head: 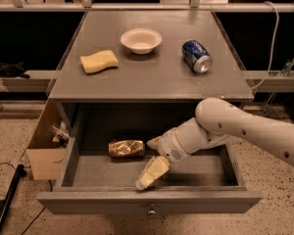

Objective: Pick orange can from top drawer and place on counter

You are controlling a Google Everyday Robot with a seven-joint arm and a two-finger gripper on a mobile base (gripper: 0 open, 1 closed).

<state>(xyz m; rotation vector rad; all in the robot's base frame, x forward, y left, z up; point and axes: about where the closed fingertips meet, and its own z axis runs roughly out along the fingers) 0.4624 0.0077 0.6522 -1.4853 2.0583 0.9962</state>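
Note:
The orange can (126,148) lies on its side inside the open top drawer (147,199), left of centre on the drawer floor. My gripper (151,157) is down inside the drawer just right of the can. It is open, with one pale finger (154,142) close to the can's right end and the other finger (152,173) nearer the drawer front. It holds nothing. The white arm (245,129) reaches in from the right. The grey counter (152,77) lies above the drawer.
On the counter are a white bowl (141,39), a yellow sponge (99,61) and a blue can (196,56) lying on its side. A cardboard box (44,153) stands left of the cabinet. A cable (270,43) hangs at the right.

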